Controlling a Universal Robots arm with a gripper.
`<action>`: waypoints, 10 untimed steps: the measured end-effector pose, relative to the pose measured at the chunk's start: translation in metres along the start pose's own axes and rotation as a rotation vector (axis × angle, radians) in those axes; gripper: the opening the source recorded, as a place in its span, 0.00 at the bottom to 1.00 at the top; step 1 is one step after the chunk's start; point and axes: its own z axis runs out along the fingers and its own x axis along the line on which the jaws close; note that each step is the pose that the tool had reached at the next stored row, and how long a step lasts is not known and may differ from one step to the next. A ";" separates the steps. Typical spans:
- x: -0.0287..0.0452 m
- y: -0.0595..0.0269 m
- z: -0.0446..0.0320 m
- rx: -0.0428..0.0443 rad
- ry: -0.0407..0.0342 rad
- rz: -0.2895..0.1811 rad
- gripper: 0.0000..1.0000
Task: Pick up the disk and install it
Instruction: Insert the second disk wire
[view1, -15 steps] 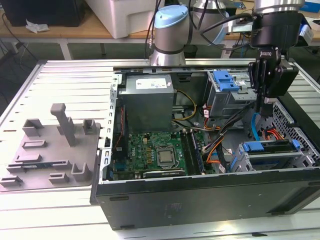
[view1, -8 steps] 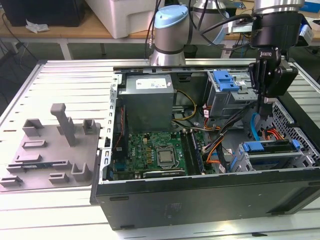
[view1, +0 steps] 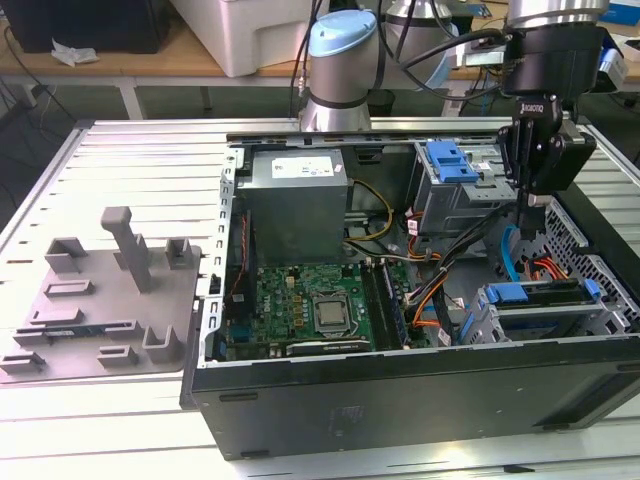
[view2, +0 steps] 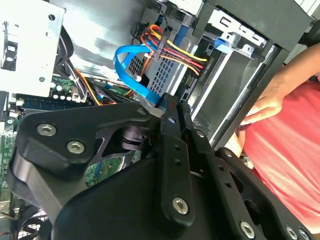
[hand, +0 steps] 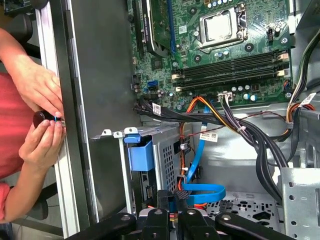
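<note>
Slotted aluminium surface (view1: 130, 150) carries an open black computer case (view1: 400, 400); the blue-railed silver disk (view1: 545, 300) appears seated in the metal drive cage at its near-right corner. The black claw (view1: 530, 205) hovers above it, clenched. Rigid, dense and shock-sensitive by my judgement, the disk is best held by its blue side rails.

The exterior view overlooks the open computer case (view1: 400, 380); both wrist views peer closely inside.
</note>
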 end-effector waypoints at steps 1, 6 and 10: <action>0.0000 0.0000 0.0000 0.0000 0.0000 0.000 0.16; 0.0000 0.0000 0.0001 0.0000 0.0000 0.000 0.16; 0.0003 -0.0002 0.0004 -0.0001 -0.0011 0.000 0.16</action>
